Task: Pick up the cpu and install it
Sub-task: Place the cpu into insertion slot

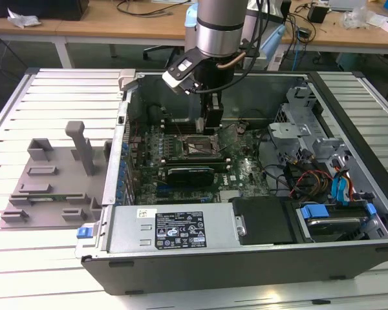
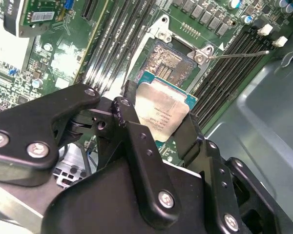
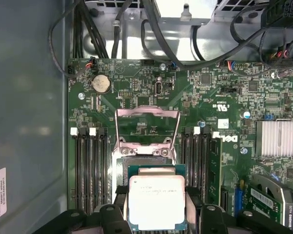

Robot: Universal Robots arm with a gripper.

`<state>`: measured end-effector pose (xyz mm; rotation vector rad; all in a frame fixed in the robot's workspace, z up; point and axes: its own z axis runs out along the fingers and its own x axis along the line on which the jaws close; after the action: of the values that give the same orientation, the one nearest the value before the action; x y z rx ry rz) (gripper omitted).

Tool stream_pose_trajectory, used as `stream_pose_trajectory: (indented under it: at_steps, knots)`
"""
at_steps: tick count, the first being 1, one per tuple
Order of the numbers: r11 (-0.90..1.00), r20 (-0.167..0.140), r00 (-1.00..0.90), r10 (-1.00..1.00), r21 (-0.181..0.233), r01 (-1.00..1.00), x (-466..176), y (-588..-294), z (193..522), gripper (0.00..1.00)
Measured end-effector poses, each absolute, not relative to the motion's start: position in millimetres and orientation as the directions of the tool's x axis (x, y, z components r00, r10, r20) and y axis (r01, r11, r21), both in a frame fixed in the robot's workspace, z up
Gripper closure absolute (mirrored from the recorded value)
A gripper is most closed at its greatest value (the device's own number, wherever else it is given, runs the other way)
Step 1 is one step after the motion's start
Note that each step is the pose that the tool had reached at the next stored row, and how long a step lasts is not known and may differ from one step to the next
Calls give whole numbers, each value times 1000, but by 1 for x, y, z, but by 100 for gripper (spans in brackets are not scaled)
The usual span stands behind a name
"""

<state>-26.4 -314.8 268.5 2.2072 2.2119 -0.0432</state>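
Inside the case (image 1: 246, 265), pincer (image 1: 211, 124) grips the cpu (image 3: 157, 202).

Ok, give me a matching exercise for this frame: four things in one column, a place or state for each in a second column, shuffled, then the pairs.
Things:
1. cpu
2. socket
3. tray
4. coin battery

Places or states:
A. on the table, outside the case, at the exterior view's left
B. round and silvery, seated on the motherboard
C. held in the gripper
D. open, with its frame raised

Pairs: 1-C, 2-D, 3-A, 4-B.
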Motion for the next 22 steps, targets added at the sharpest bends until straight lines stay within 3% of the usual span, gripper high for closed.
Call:
stream_pose_trajectory:
  at_steps: [22]
  knots:
    - [2, -31, -2, 1000, -8, 1000, -28, -309, 253, 45]
